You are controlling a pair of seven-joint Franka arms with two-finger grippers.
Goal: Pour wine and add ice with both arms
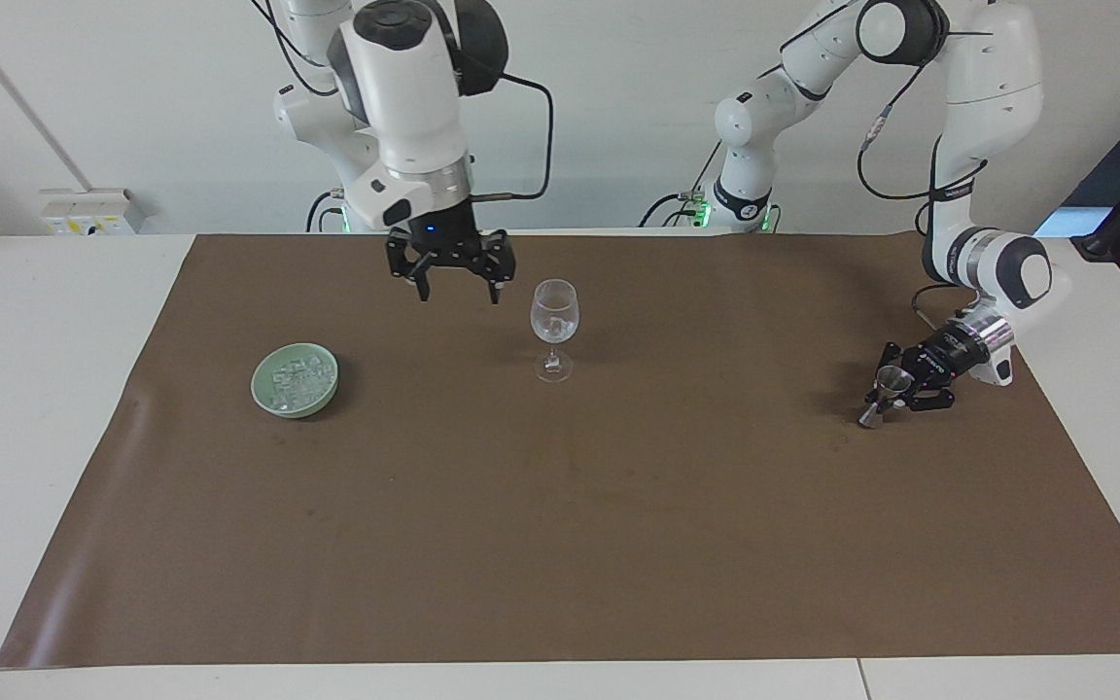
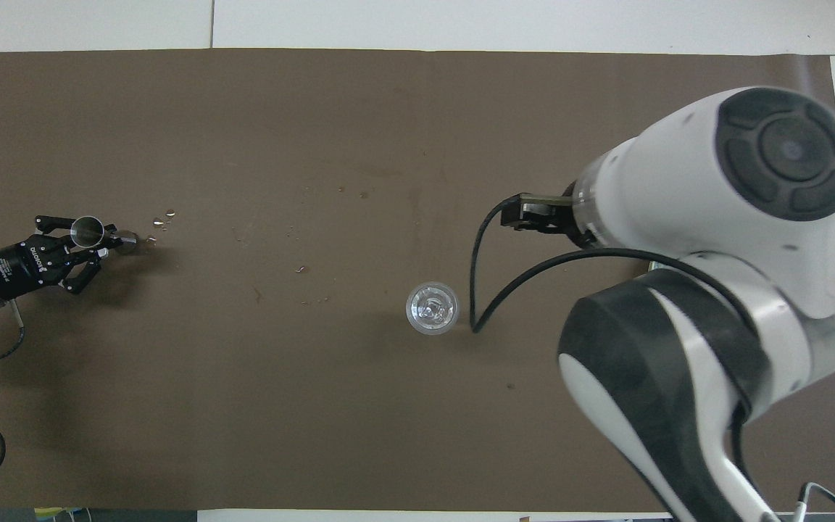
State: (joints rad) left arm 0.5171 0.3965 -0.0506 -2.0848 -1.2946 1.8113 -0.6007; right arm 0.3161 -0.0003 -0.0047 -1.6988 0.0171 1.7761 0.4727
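Note:
A clear wine glass stands upright mid-mat. Wine is out of view. The ice lies heaped in a pale green dish toward the right arm's end; the right arm covers both in the overhead view. My right gripper hangs open and empty over the mat between the glass and the dish. At the left arm's end my left gripper is low and shut on a tilted metal jigger, whose lower end rests on the mat.
A brown mat covers the white table. Small droplets dot the mat beside the jigger and toward the middle.

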